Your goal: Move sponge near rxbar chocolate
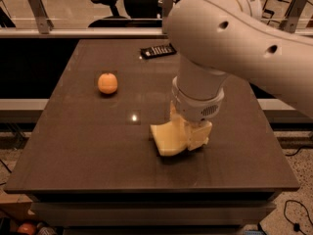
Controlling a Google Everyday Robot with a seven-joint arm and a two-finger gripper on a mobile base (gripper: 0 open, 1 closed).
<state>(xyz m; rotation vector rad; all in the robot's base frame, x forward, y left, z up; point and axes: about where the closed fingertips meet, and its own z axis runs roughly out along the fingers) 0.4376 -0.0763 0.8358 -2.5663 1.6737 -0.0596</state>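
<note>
Near the desk's (pixel 88 146) front edge the gripper (pixel 193 133) is down at the sponge (pixel 166 140); whether it grips, I cannot tell. Secure it firmly, then carry it beside the rxbar (pixel 157 51) at the back edge.

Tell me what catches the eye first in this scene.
The bulky white arm fills the upper right, its tool down at the pale yellow sponge near the front middle of the table. An orange fruit sits alone at mid-left, and the black rxbar chocolate lies at the far edge.
</note>
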